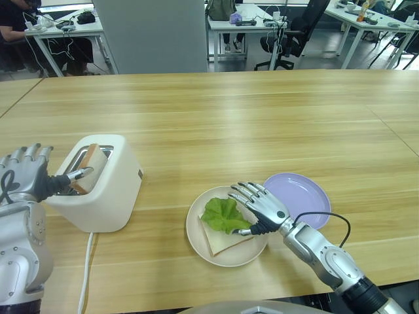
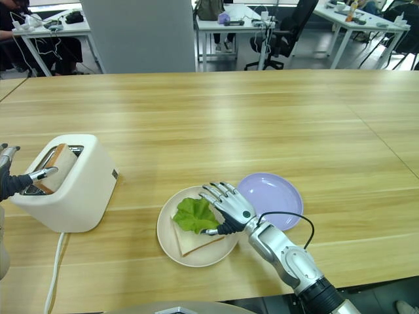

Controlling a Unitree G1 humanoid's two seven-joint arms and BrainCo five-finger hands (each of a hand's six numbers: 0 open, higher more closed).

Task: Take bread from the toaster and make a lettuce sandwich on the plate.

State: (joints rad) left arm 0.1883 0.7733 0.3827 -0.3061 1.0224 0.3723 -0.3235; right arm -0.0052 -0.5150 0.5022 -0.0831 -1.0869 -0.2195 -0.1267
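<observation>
So the left hand (image 1: 26, 175) is at the toaster's (image 1: 108, 193) 9 o'clock, fingers stretched out, one tip on the bread (image 1: 90, 167) standing in the slot, nothing gripped. The left eye view gets that hand's knuckles and wrist. The right eye view gets mostly the pointing tip at the frame edge.

The right hand (image 2: 230, 206) is spread flat over the plate (image 2: 163, 239), holding nothing, thumb tip by the lettuce (image 2: 194, 214) lying on a slice (image 2: 190, 244). There's a purple plate (image 2: 275, 190) at the plate's 2 o'clock. The mark (image 1: 139, 174) on the toaster's side is too small to read.
</observation>
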